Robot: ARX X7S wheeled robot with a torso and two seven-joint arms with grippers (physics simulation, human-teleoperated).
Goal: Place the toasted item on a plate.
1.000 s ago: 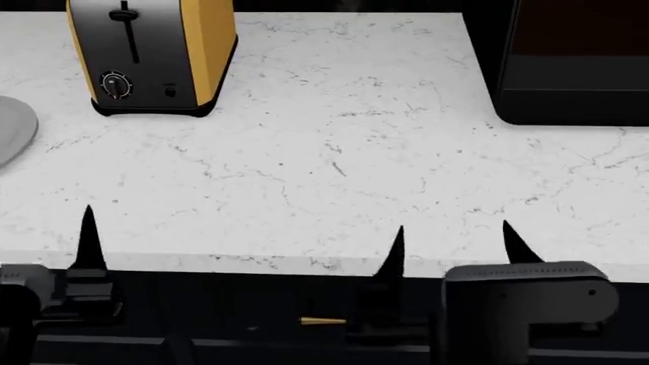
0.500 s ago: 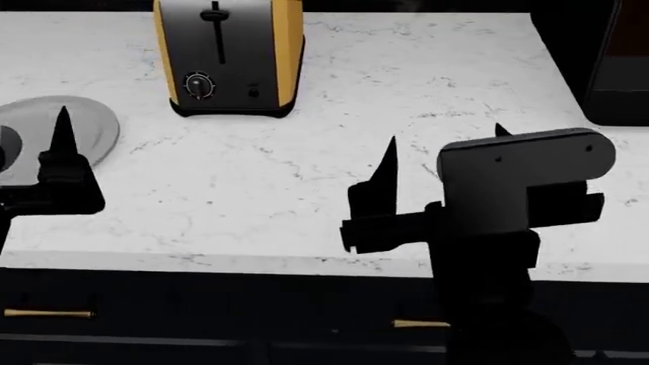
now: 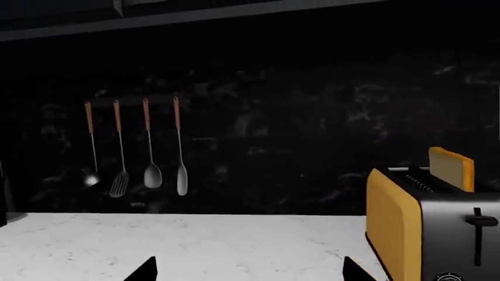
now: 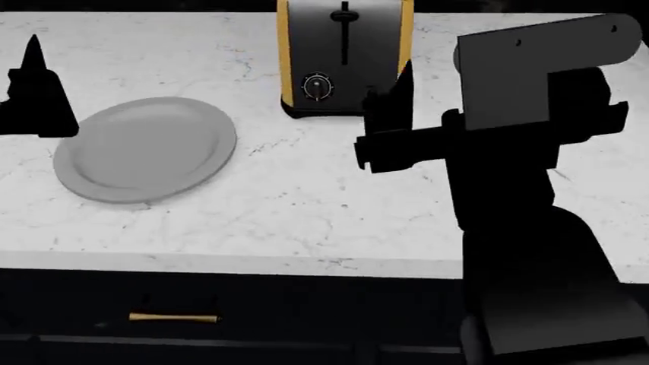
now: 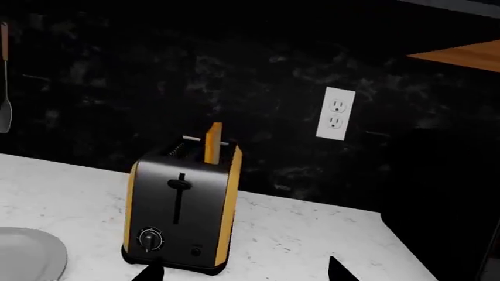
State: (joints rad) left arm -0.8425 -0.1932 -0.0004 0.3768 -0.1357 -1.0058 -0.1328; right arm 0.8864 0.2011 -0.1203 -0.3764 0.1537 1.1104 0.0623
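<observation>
the toasted item (image 5: 212,142) stands in the toaster (image 5: 181,211); likely light, stiff, crumbly: pinch its top edge. right claw (image 5: 242,270) apart.

The worktop (image 4: 304,198) is white marble with thin grey veins. The toaster (image 5: 181,211) has a dark grey-to-black front and yellow-orange sides, with a black lever and a black dial. The slice of bread (image 5: 212,142) standing in its slot shows an orange-golden edge; from the left wrist view it (image 3: 451,168) looks golden tan. The plate (image 4: 145,148) is plain light grey. The right pincer (image 4: 406,106) and its arm are black. The wall behind is black with faint grey mottling, the socket (image 5: 336,113) white. The hanging utensils (image 3: 149,146) are silvery with orange-brown handles. The drawer handle (image 4: 172,318) is brass-gold on a black front
</observation>
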